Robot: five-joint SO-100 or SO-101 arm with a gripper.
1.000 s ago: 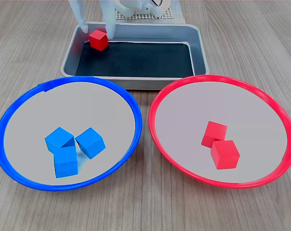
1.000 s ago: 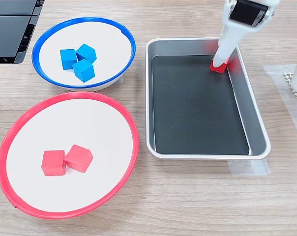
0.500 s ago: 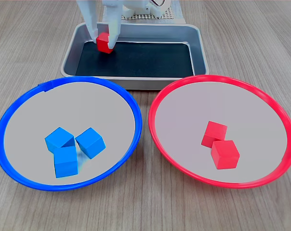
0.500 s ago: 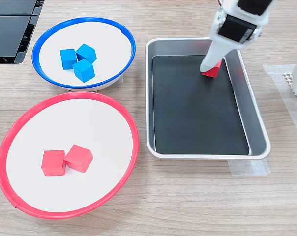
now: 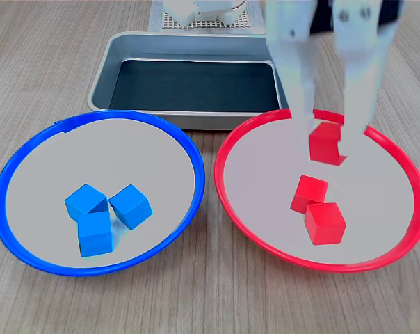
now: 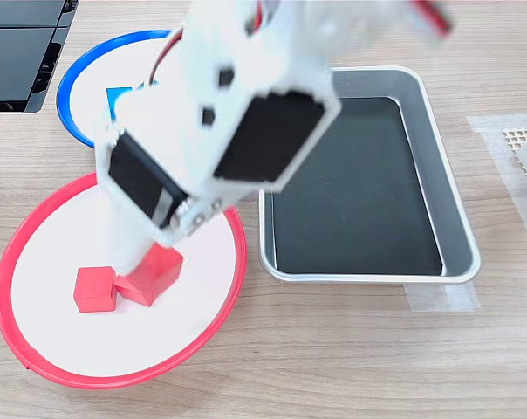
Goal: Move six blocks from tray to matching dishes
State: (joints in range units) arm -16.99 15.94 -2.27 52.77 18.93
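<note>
First exterior view: my hand (image 5: 327, 142) is gripping a red block (image 5: 327, 144) above the red-rimmed dish (image 5: 398, 167), over the two red blocks (image 5: 317, 209) lying in it. Beside that dish, three blue blocks (image 5: 104, 211) are sitting in the blue-rimmed dish (image 5: 29, 149); behind it, the tray (image 5: 196, 49) is showing only its black floor.
</note>
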